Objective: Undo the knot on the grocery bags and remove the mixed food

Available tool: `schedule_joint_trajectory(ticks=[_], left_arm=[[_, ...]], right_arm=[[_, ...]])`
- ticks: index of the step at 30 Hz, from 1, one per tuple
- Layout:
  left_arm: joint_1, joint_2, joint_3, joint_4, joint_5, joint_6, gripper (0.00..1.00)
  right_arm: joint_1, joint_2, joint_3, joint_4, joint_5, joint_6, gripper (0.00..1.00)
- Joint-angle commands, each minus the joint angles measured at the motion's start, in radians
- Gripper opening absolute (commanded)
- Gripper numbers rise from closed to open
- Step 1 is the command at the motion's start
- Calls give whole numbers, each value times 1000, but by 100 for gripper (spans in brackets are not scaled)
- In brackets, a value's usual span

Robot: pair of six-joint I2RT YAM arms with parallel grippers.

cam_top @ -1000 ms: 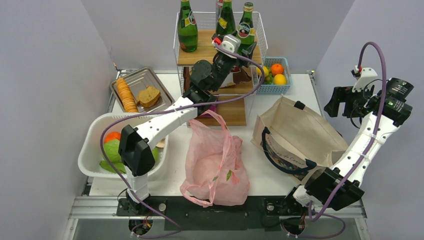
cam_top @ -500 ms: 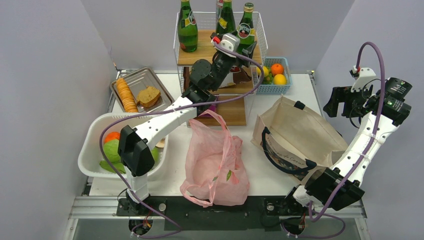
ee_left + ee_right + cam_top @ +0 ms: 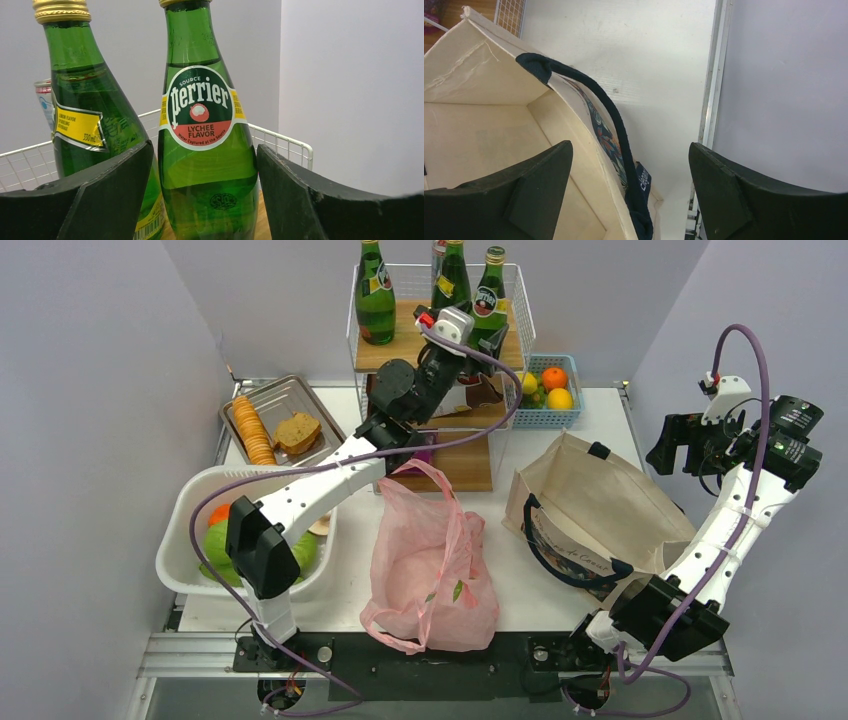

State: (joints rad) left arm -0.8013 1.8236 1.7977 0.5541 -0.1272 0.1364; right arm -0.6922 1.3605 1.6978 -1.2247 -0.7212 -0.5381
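I'm watching the Perrier lychee bottle (image 3: pixel 200 115) standing upright, neck up, on the wooden top shelf (image 3: pixel 405 352), my left gripper (image 3: pixel 205 147) straddling it wide; right gripper (image 3: pixel 630 145) hanging wide over the canvas tote (image 3: pixel 484 120).

The left arm (image 3: pixel 320 480) and right arm (image 3: pixel 730 525) are white link shells joined by chunky black joint housings, each with a looping purple cable (image 3: pixel 744 328). The left gripper (image 3: pixel 204 150) and right gripper (image 3: pixel 630 147) carry matte black, wedge-shaped fingers (image 3: pixel 100 200)
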Motion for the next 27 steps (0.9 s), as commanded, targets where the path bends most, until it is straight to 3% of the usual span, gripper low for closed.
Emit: schedule_joint_trajectory(ticks=[1, 18, 27], left_arm=[[7, -79, -21, 32, -22, 8, 74], [-23, -164, -141, 48, 7, 48, 74], [-39, -299, -321, 38, 98, 131, 74]], right_arm=[[11, -14, -5, 10, -7, -8, 82], [16, -22, -13, 10, -3, -10, 82], [18, -21, -18, 0, -3, -22, 82]])
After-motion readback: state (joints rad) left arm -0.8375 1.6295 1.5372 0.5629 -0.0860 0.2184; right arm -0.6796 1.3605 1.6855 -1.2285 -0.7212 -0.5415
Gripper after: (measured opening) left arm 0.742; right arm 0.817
